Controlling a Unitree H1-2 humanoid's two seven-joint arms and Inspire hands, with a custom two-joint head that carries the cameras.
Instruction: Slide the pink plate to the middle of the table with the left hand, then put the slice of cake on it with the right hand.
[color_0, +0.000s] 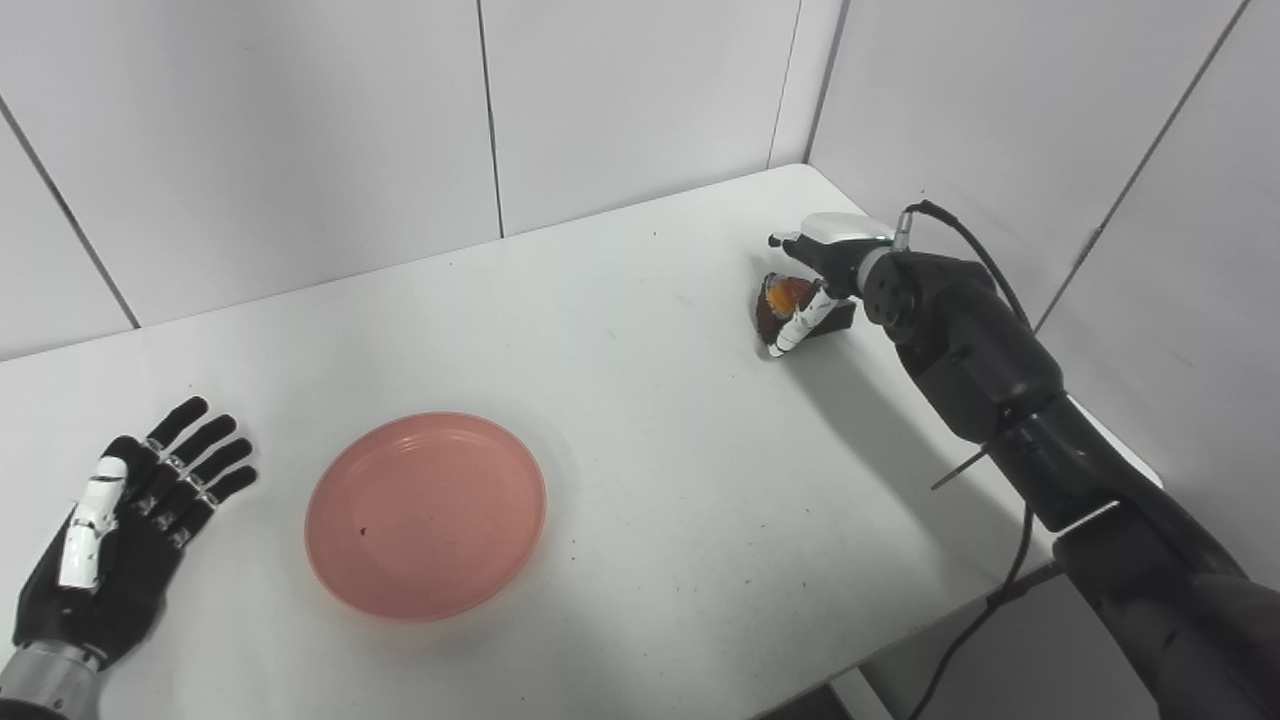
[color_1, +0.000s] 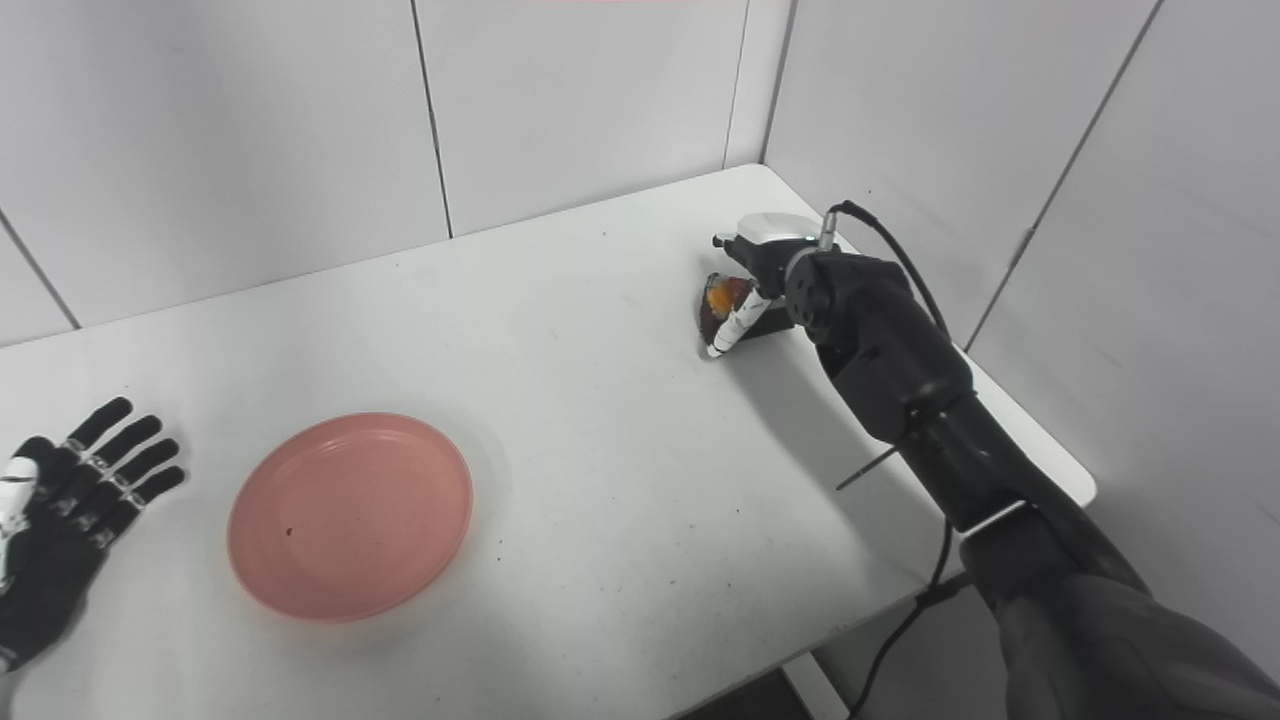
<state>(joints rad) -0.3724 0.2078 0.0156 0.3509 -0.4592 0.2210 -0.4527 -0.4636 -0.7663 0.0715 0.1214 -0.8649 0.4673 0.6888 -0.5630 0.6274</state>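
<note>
Right hand (color_0: 815, 275) sits at the far right part of the white table (color_0: 640, 330), its fingers still open at the slice of cake (color_0: 778, 300), which rests on the table close to the back right corner. Much of the slice is hidden behind the hand, so only a dark brown wedge face with an orange patch on top can be made out; whether the hand is already touching it is hard to judge, though the fingers do not yet wrap the piece. Largest on the table is the pink plate (color_0: 425, 515), round, shallow and bare apart from a tiny dark speck, lying left of the table's middle and near the front edge. Left hand (color_0: 120, 525) lies flat and released, fingers spread, just beside the plate's left rim without touching it; in the right eye view it is partly cut off by the picture's edge. Between plate and cake the table is bare white surface. Walls close in at the back and right, and the table's right edge runs beneath the right forearm.
</note>
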